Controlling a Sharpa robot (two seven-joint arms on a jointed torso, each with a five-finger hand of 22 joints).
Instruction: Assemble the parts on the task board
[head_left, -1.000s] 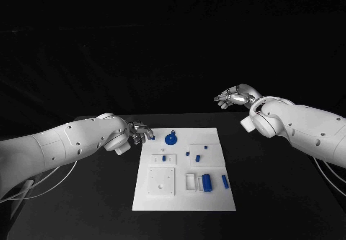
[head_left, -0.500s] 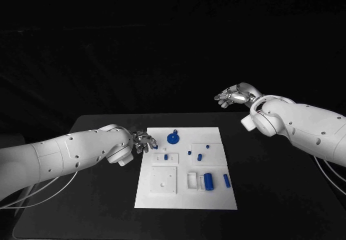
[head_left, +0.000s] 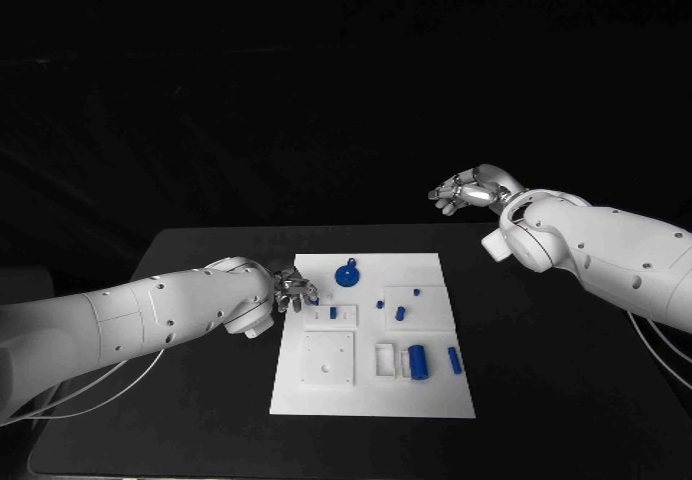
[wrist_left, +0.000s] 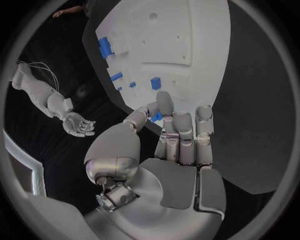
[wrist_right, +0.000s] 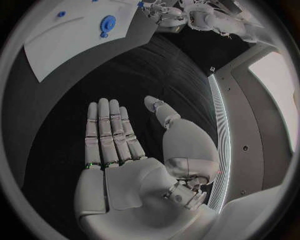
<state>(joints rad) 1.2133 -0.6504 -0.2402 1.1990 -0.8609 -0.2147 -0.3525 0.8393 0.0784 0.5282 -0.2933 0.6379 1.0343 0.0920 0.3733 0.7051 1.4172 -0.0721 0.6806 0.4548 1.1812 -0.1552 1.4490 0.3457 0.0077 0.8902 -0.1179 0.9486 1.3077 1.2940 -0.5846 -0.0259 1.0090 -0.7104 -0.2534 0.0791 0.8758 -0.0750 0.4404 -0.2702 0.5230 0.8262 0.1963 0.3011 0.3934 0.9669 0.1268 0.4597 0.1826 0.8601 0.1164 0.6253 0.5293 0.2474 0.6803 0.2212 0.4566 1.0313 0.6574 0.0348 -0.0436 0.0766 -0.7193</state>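
The task board (head_left: 372, 340) lies flat in the middle of the black table (head_left: 202, 400), and the small blue parts are spread over its far half and right side: a round blue part (head_left: 346, 275) with a small knob near the far edge, a short blue cylinder (head_left: 418, 362) lying on its side near the right, and a thin blue bar (head_left: 453, 361) just beside it. The left hand (head_left: 294, 289) hovers at the board's left edge, near the far corner, with its fingers (wrist_left: 181, 135) closed around a small blue piece. The right hand (head_left: 464, 190) is raised well apart from the board, beyond the far edge of the table, open flat with nothing in it (the right wrist view shows the palm and straight fingers clearly). I judge the parts to be light, stiff plastic and a little slippery, so each is best pinched at its two opposite sides between thumb and finger; the round one is probably easiest to take by its knob. The left wrist view shows the fingertips closed around the small blue piece, which the arm partly hides in the head view; the head view gives the whole layout of the board
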